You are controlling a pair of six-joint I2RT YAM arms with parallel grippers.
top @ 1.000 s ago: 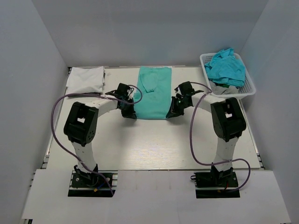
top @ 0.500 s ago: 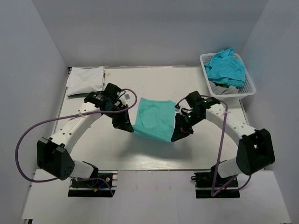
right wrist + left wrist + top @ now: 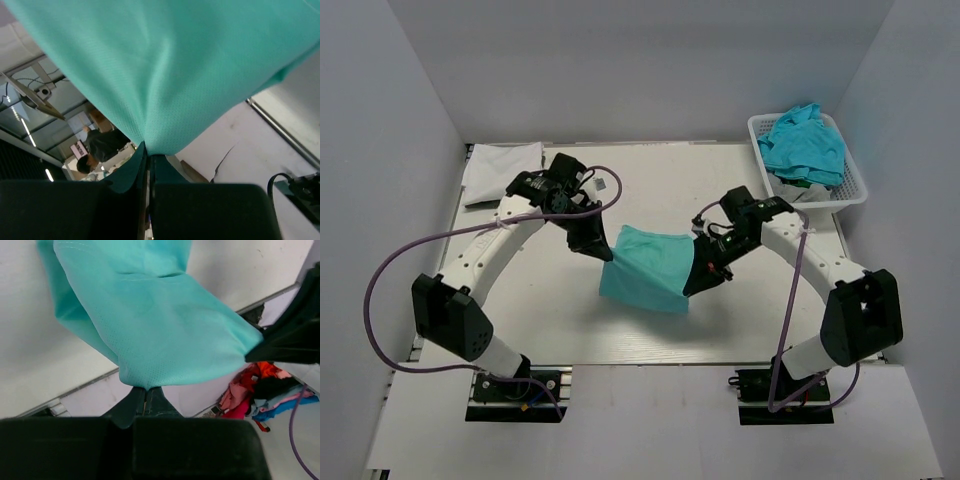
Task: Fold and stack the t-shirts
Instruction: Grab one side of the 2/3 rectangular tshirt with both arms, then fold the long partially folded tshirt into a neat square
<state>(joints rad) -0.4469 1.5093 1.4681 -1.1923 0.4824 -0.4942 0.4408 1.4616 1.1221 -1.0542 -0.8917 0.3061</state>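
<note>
arched inward, left end effector [image 3: 604,253] and right end effector [image 3: 693,286] pinch t-shirt [image 3: 646,268].

My right gripper [image 3: 148,151] had its two dark fingers [image 3: 124,176] pressed together on a gathered fold of the teal t-shirt [image 3: 180,65], with the cloth bunched to a point right at the tips. From there the fabric fanned upward and filled most of the view, its fine mesh weave plain to see. Below it on the left stood a person [image 3: 102,145] in dark clothes, and a black cable [image 3: 273,180] curved at the lower right
</note>
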